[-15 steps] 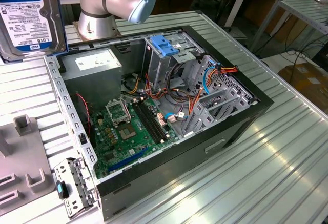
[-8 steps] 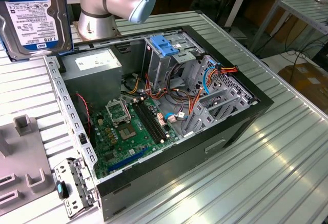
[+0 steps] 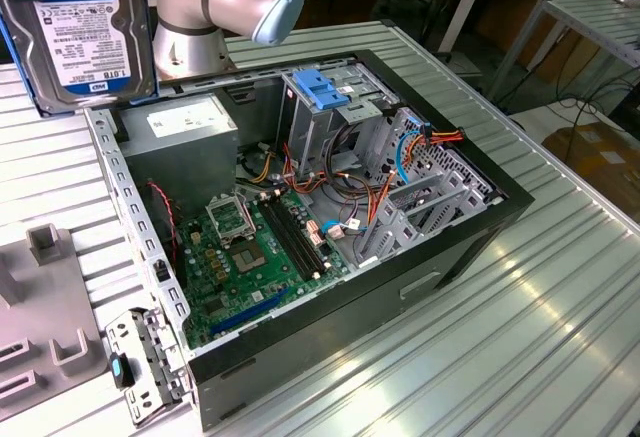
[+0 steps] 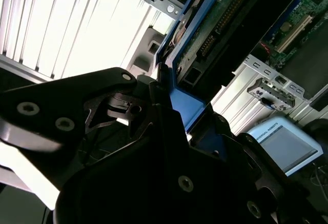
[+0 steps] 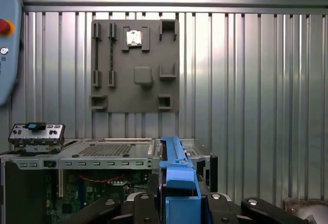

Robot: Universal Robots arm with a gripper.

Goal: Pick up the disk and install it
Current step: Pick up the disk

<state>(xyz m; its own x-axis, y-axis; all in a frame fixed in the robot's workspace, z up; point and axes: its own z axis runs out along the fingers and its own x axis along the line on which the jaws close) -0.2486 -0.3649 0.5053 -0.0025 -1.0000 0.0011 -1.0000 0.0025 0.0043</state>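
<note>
The gripper [image 5: 179, 206] has the disk [image 3: 80, 32] clamped by its blue rails [image 5: 177, 167], upper left of the exterior view. It looks rigid and hefty, and I'd guess knock-sensitive.

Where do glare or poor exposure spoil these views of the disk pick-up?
Exterior view: evenly lit, with mild glare streaks on the ribbed table; the disk is cut by the frame edge. Second wrist view: the table is blown out to white and the gripper is almost black. First wrist view: bright reflection bands run along the table's ribs.
</note>
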